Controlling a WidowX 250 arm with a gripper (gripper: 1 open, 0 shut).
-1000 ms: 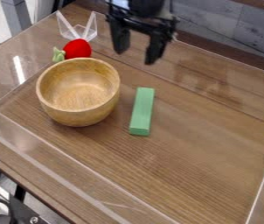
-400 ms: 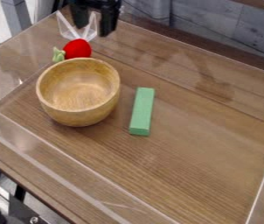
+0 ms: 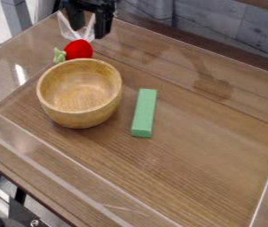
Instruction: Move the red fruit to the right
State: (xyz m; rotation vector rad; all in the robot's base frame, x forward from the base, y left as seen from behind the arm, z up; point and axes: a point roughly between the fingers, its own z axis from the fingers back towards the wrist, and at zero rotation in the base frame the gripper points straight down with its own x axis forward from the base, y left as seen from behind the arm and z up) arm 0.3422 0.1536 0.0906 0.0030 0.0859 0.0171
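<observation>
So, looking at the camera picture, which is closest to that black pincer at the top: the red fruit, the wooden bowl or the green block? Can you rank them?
From the pincer, open at the top left:
1. The small red fruit with a green leafy top, right below it.
2. The round wooden bowl, in front of the fruit.
3. The long green rectangular block, to the right of the bowl.

The red fruit (image 3: 77,50) sits hemmed in at the far left of the worktop (image 3: 208,133), with the wooden bowl (image 3: 80,92) just in front of it and the clear wall (image 3: 30,40) close behind and to its left. The tool (image 3: 85,28) hangs just above it with its jaws spread. To the right the wood lies bare, with only the green block (image 3: 144,112) lying beside the bowl, nearer the camera.
</observation>
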